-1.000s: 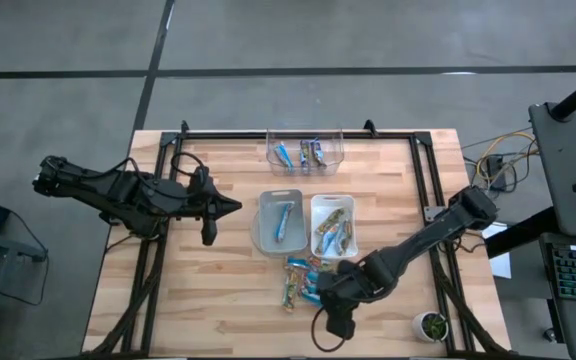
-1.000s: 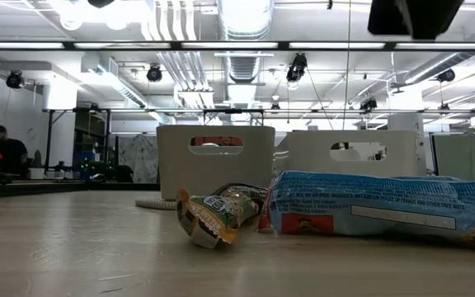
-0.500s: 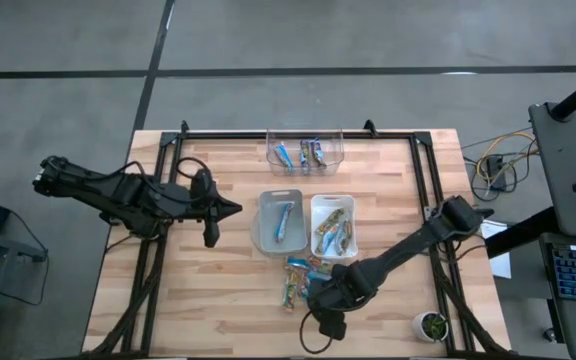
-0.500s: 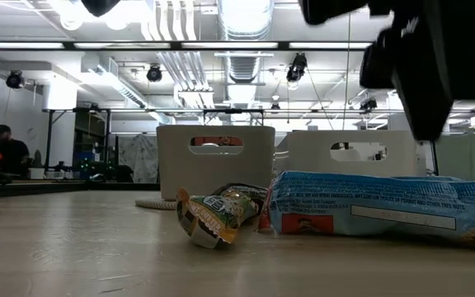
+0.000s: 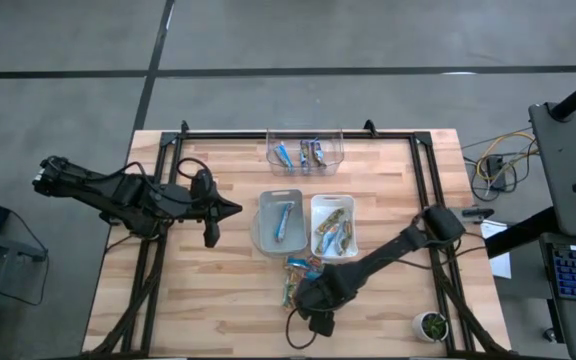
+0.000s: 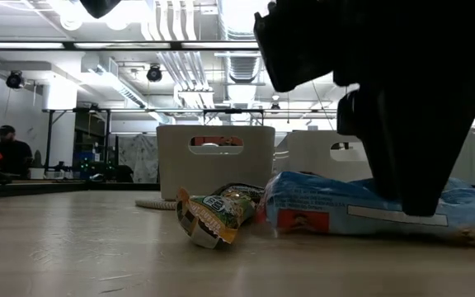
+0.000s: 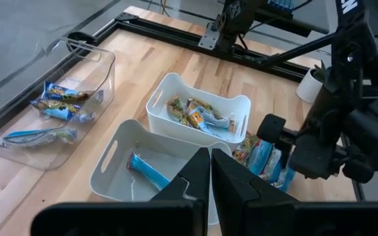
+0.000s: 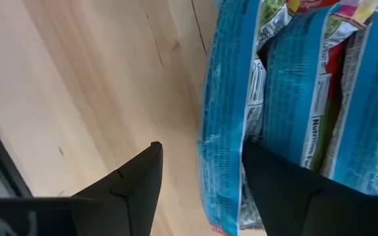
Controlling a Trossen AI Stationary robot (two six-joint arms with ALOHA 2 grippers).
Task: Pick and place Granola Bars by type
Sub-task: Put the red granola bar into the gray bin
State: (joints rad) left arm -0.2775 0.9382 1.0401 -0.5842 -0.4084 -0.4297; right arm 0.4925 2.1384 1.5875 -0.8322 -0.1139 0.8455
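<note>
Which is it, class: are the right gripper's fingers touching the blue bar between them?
Cannot tell. The right wrist view shows the fingers astride the blue bar, but no plain contact.

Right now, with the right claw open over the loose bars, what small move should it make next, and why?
Probably lower a little and close. The right claw is open, its fingers either side of the edge of a blue bar in the pile in front of the bins, and holds nothing yet. The left claw waits shut, left of the grey bin.

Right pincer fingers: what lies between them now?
In the right wrist view, the open right pincer straddles the edge of a blue granola bar; bare table wood shows beside it.
</note>
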